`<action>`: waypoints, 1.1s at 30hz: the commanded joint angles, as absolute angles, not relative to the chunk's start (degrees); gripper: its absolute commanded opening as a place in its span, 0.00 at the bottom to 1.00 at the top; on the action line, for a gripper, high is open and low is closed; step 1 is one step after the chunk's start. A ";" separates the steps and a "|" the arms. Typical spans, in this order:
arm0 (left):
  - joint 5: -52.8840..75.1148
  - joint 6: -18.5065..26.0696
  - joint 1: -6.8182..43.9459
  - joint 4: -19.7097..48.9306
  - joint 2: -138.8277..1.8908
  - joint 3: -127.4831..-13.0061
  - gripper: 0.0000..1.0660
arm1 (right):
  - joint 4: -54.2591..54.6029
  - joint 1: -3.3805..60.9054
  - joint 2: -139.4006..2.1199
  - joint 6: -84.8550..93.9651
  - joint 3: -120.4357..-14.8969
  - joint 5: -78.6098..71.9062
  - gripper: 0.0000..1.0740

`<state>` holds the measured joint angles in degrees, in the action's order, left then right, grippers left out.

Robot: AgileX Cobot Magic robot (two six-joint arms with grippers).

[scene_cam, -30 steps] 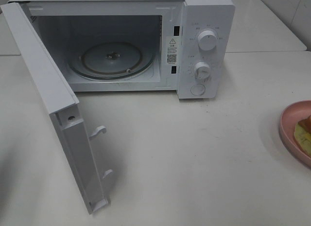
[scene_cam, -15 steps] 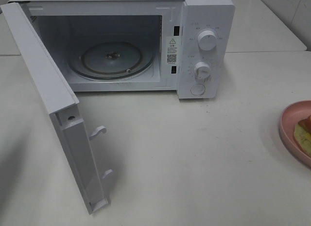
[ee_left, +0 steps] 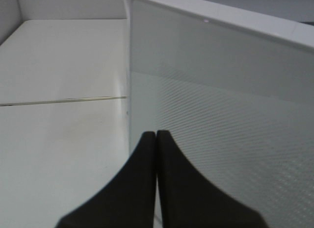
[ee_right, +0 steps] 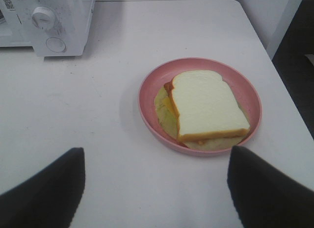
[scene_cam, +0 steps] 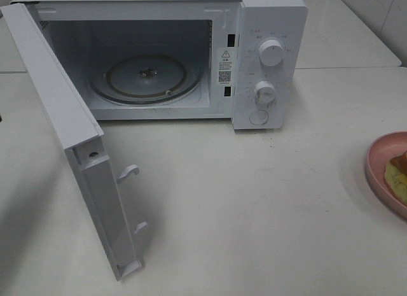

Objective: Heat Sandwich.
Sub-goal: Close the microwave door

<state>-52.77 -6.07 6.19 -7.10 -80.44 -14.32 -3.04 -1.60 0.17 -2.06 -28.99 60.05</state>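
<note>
The sandwich (ee_right: 208, 104) lies on a pink plate (ee_right: 248, 88); it is white bread with a tan crust and pale yellow-green filling sticking out. In the high view, sandwich (scene_cam: 399, 172) and plate (scene_cam: 380, 159) are cut off by the right edge. My right gripper (ee_right: 154, 157) stands open over the table, short of the plate, with nothing between its fingers. The left gripper (ee_left: 156, 136) is shut on nothing, close to the outer face of the microwave door (ee_left: 221, 115). Only the tip of the left gripper shows in the high view.
The white microwave (scene_cam: 270, 28) stands at the back with its door (scene_cam: 70, 137) swung wide open to the left. Its glass turntable (scene_cam: 145, 78) is bare. Two knobs and a button sit on its right panel. The table's right edge runs near the plate.
A faint shadow on the left of the table has spread toward the door. The microwave, its door and the plate have not moved.
</note>
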 commanded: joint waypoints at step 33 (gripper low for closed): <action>-58.84 -1.72 33.23 7.45 -97.35 -28.19 0.00 | -2.69 -2.06 1.72 -2.29 -28.93 59.47 0.71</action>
